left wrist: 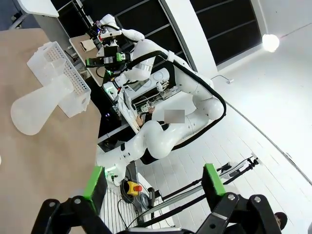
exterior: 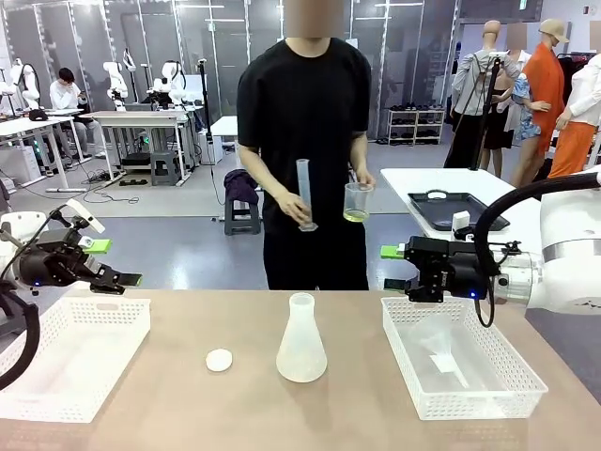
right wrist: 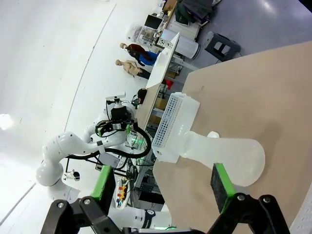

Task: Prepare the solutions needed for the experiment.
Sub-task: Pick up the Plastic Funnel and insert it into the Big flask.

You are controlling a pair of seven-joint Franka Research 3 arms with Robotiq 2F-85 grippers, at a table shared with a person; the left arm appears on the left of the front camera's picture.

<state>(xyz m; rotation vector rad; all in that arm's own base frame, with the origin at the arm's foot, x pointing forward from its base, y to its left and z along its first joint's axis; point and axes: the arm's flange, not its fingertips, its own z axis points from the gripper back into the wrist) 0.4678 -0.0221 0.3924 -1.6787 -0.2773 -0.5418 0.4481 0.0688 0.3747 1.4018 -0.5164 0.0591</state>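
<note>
The solutions show as a little pale yellow liquid (exterior: 356, 215) at the bottom of a clear beaker (exterior: 357, 200) in one of the person's hands. The other hand holds a tall graduated cylinder (exterior: 303, 193). An empty frosted conical flask (exterior: 301, 340) (left wrist: 36, 109) (right wrist: 224, 153) stands upright mid-table. My left gripper (exterior: 113, 263) (left wrist: 153, 183) hovers open above the left basket, holding nothing. My right gripper (exterior: 392, 268) (right wrist: 161, 183) hovers open over the right basket's far edge, also holding nothing. Both are well apart from the flask.
A white mesh basket (exterior: 70, 362) (right wrist: 173, 124) sits at the table's left. Another basket (exterior: 470, 376) (left wrist: 61, 73) at the right holds a clear plastic piece (exterior: 441, 359). A small white round cap (exterior: 219, 360) (right wrist: 213, 134) lies left of the flask.
</note>
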